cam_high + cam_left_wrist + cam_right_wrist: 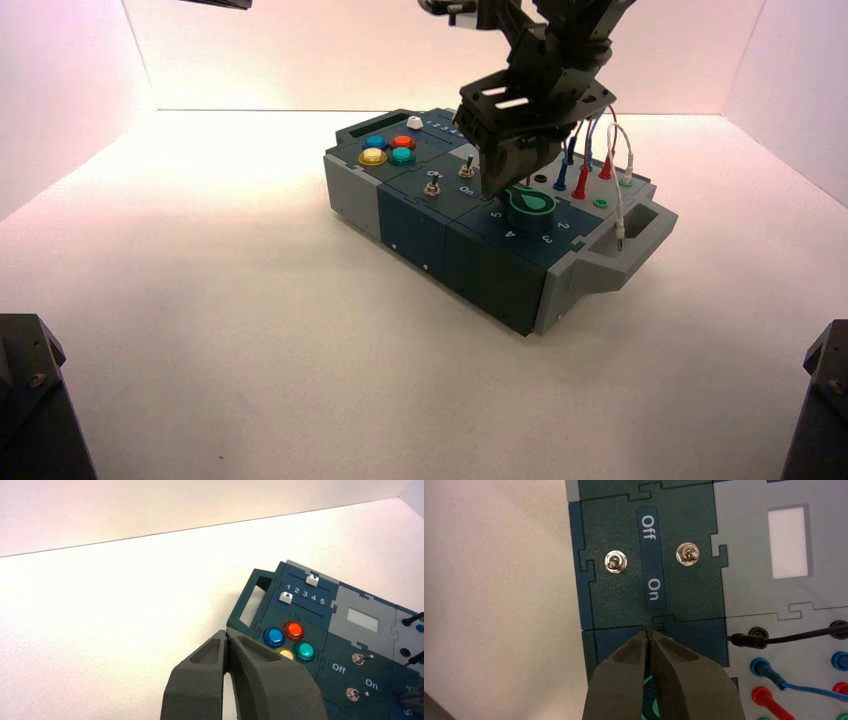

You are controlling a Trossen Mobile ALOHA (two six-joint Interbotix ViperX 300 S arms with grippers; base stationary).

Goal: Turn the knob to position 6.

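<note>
Pale walls and a pale surface around a box of buttons

Behind the surface (250,350) is a light back wall (330,60), a bit pink. Light side walls stand at 9 o'clock (50,120) and 3 o'clock (790,120). The surface is white and pink, with a thin dark line where it meets the back wall. Two dark metal parts show at its near corners, at 8 o'clock (40,400) and 4 o'clock (825,400).

The box (410,235) sits toward 1 o'clock on the surface, and it is turned at a slant. At its 10 o'clock side are four round buttons: blue (274,637), red (293,630), yellow (285,653) and green (304,651). Two white sliders (312,580) (286,597) are past them; the one nearer the buttons is by the 1. Two small metal switches (615,561) (687,554) are near the middle, with "Off" and "On" between them. At 2 o'clock are wires (612,160) in blue, red, white and black.

The dark green knob (530,210) is on the box's top, at 5 o'clock, and has a light green drop on it.

The right end effector (649,632) is at the knob's 10 o'clock side, very close, with its two fingers together. I cannot tell if it touches the knob. The left end effector (226,631) waits far off at 11 o'clock, fingers together too.
</note>
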